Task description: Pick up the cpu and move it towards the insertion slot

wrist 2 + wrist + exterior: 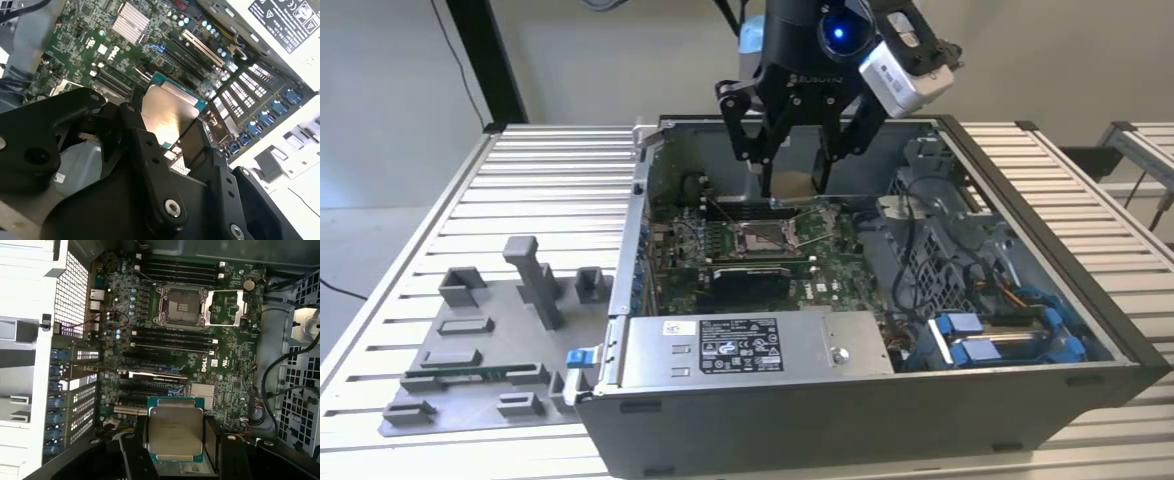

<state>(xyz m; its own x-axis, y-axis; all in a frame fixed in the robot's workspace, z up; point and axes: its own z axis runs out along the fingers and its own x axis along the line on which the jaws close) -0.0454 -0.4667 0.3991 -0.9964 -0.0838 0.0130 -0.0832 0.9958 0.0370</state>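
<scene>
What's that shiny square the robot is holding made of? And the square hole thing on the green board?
The cpu, held in the gripper, looks like brushed metal on top: silvery-grey, with a glare. Its edge is green, probably circuit board. The insertion slot seems to have a shiny metal frame, bright on its rims, round a dull brownish centre whose material I cannot tell.

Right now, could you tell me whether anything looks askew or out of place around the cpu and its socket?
Nothing stands out. The cpu sits flat and square in the gripper, above the motherboard. The insertion slot lies open, its frame swung aside, with nothing lying in it.
</scene>
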